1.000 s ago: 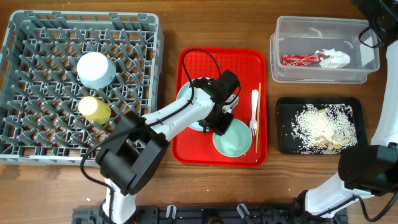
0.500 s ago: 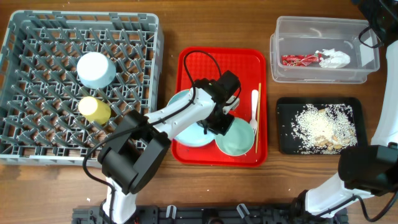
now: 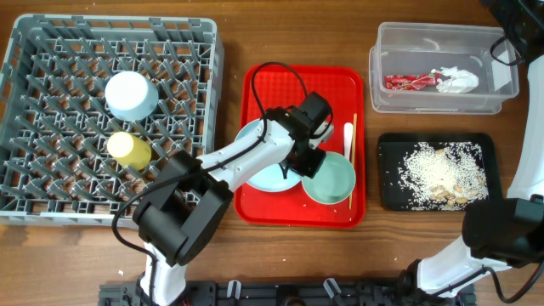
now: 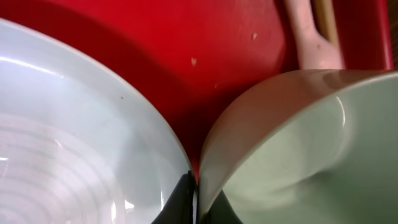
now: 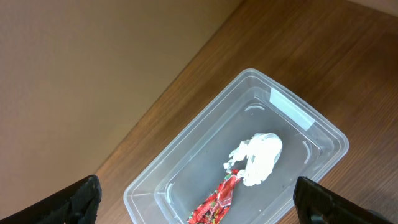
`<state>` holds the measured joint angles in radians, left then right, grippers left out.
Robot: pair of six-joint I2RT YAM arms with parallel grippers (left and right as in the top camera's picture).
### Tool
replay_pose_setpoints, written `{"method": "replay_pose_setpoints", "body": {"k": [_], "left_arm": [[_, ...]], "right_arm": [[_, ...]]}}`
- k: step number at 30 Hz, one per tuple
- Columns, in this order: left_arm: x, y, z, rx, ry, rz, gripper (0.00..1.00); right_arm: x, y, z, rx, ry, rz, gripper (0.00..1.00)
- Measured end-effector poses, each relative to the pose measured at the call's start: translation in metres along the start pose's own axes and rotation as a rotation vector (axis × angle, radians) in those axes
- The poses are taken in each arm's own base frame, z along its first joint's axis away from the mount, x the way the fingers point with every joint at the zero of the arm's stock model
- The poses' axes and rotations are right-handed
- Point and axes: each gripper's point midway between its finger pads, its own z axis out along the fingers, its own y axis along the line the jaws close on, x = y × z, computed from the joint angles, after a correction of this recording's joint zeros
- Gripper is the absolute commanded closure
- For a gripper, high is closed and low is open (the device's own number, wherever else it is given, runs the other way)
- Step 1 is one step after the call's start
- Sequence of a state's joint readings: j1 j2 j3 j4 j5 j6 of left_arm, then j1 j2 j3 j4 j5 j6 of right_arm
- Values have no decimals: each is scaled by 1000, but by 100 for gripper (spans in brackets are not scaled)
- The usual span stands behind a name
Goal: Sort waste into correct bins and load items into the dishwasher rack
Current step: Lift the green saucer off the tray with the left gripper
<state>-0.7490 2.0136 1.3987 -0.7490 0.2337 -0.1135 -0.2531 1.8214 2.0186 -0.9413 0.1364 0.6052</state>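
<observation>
Your left gripper (image 4: 198, 198) is clamped on the pale green bowl (image 3: 330, 178) rim, over the red tray (image 3: 340, 89), just beside the pale plate (image 3: 272, 178). Wooden table (image 3: 229, 42) underneath. Farther back, your right gripper (image 5: 198, 190) is spread wide above the clear tub (image 5: 323, 134) holding the wrapper (image 5: 214, 199) and tissue (image 5: 258, 155). A plain beige surface (image 5: 74, 62) lies past the table edge.

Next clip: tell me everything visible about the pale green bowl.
The pale green bowl is round, smooth and glossy, empty inside, opening upward. It is over the right side of the red tray, its rim next to the pale plate and covering the lower end of the white fork. The left claw pinches its plate-side rim. Whether it rests on the tray or is lifted is unclear.
</observation>
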Motion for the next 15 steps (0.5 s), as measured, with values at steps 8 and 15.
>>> {"method": "replay_pose_setpoints", "body": {"k": [8, 15], "left_arm": [[-10, -3, -5, 8, -46, 11, 96], [-19, -9, -21, 17, -94, 23, 96]], "right_arm": [[0, 0, 0, 0, 0, 0, 0], [0, 0, 0, 0, 0, 0, 0]]}}
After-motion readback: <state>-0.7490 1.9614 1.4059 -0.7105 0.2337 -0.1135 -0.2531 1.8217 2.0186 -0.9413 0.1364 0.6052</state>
